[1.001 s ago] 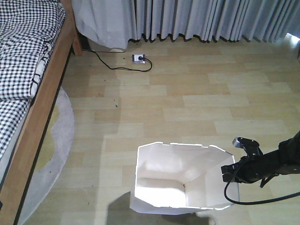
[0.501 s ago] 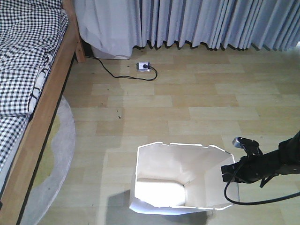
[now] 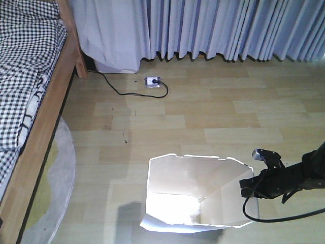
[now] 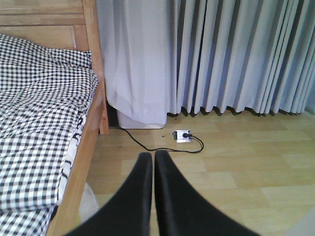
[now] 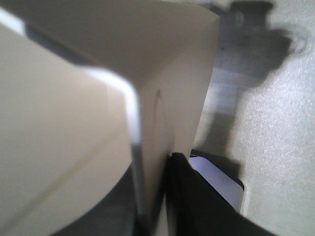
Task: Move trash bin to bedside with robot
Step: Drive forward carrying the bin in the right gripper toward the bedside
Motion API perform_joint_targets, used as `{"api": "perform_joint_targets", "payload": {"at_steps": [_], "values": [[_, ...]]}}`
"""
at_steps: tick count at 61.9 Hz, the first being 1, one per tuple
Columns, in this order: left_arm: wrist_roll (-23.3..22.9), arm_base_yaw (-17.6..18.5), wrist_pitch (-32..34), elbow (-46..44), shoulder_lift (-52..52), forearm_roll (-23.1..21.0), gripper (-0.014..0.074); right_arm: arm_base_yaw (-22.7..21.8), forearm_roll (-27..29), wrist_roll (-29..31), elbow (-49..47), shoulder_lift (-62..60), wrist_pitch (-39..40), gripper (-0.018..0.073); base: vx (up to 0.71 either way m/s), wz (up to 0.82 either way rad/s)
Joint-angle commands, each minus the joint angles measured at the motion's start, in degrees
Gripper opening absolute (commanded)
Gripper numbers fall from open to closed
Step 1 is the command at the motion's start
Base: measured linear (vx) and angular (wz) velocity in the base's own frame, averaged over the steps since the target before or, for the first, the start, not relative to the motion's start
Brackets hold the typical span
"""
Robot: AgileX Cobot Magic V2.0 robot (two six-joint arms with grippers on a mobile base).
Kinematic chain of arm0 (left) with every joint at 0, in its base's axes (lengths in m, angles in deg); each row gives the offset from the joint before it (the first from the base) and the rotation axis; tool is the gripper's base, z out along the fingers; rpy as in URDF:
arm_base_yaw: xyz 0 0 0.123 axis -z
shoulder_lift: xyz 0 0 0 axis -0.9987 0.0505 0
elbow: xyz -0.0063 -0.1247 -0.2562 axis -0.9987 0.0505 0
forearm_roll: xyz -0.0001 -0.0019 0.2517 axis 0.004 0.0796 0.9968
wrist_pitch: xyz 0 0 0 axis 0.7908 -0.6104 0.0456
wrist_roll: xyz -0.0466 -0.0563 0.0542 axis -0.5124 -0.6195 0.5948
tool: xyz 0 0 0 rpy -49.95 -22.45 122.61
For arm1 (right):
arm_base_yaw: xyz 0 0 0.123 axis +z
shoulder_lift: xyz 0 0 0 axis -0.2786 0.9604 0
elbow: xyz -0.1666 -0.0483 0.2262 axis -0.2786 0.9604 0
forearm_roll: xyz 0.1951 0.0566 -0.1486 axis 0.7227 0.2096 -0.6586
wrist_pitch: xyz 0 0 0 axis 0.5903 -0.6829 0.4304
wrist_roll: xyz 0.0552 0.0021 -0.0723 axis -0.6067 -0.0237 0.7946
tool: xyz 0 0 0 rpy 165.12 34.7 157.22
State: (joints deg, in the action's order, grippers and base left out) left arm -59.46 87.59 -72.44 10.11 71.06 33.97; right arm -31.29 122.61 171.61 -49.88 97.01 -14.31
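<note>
The white faceted trash bin [image 3: 175, 178] is held above the wooden floor at the bottom centre of the front view, its cream inside showing. My right gripper [image 3: 250, 186], on a slim black arm with a looping cable, is shut on the bin's right rim. In the right wrist view the bin wall [image 5: 172, 88] sits pinched in the right gripper [image 5: 165, 164]. The bed [image 3: 30, 71], with a light wooden frame and checked bedding, runs along the left side, apart from the bin. My left gripper [image 4: 153, 158] is shut and empty, above the floor beside the bed [image 4: 44, 113].
Grey curtains [image 3: 228, 25] hang along the far wall. A white power strip [image 3: 152, 80] with a black cable lies on the floor below them. A round grey rug [image 3: 58, 168] lies partly under the bed's side. Bare floor separates bin and bed.
The curtains and power strip have slid down the front view and the bed has shifted left. The bin and right arm keep their place in the frame, so they moved along with the base.
</note>
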Motion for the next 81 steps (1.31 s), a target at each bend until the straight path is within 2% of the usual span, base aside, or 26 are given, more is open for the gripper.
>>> {"api": "perform_joint_targets", "payload": {"at_steps": [1, 81], "values": [[-0.25, 0.32, 3.97, 1.07, -0.82, -0.18, -0.0006, -0.17, 0.43, 0.45, -0.23, -3.89, -13.29, -0.0005, 0.22, -0.03], [-0.25, 0.32, 3.97, 1.07, -0.82, -0.18, -0.0006, -0.17, 0.43, 0.45, -0.23, -3.89, -13.29, -0.0005, 0.21, 0.02]]}}
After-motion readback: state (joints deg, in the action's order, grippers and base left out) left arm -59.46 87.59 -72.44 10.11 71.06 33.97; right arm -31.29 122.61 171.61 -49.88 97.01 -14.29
